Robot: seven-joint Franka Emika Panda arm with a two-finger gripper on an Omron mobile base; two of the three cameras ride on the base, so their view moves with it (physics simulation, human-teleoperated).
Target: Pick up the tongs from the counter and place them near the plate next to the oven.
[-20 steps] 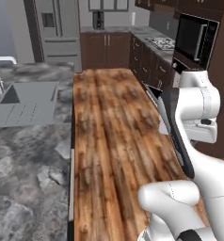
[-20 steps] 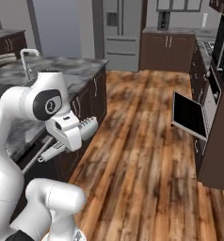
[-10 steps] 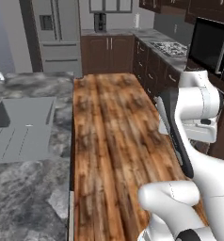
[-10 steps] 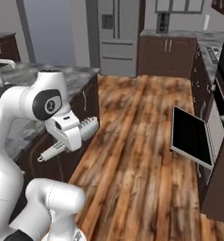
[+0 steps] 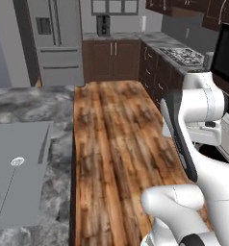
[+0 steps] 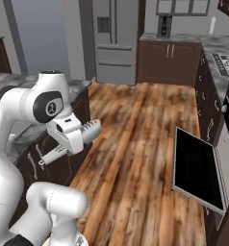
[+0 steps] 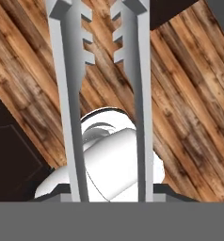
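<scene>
Gripper: we find the white two-finger gripper (image 6: 72, 139) carried low at the arm's side above the floor, clenched on the tongs; in the hand view their two arms run up from between its dark finger tips.

Tongs: slim silvery-white metal tongs (image 7: 102, 94), two long arms with ridged tips (image 6: 91, 129) pointing forward past the hand and the handle end sticking out behind it. They are off the counter and in the air, touching nothing but the gripper.

Floor: brown wood-plank floor (image 5: 116, 139) lies under the tongs and fills the aisle ahead.

Counter: large grey-and-white mottled stone island top (image 5: 58, 158) with its inset grey sink basin (image 5: 15, 178) sits to the left of the aisle, just beside the arm.

Open door: a dark glass panel in a pale frame (image 6: 196, 169) hangs open on the right side of the aisle; we judge it an appliance door, but cannot tell which appliance.

Hob top: narrower stone top with gas hob (image 5: 186, 55) stands further along the right wall.

Far wall: steel double-door refrigerator (image 6: 115, 41) closes the aisle.

Step in hand: we judge the pickup done and the carry under way, with the base crossing the kitchen.

Next move: we need the off-white plate and the steel-fronted oven brought within reach, then the tongs lowered onto the surface beside the plate and released.
</scene>
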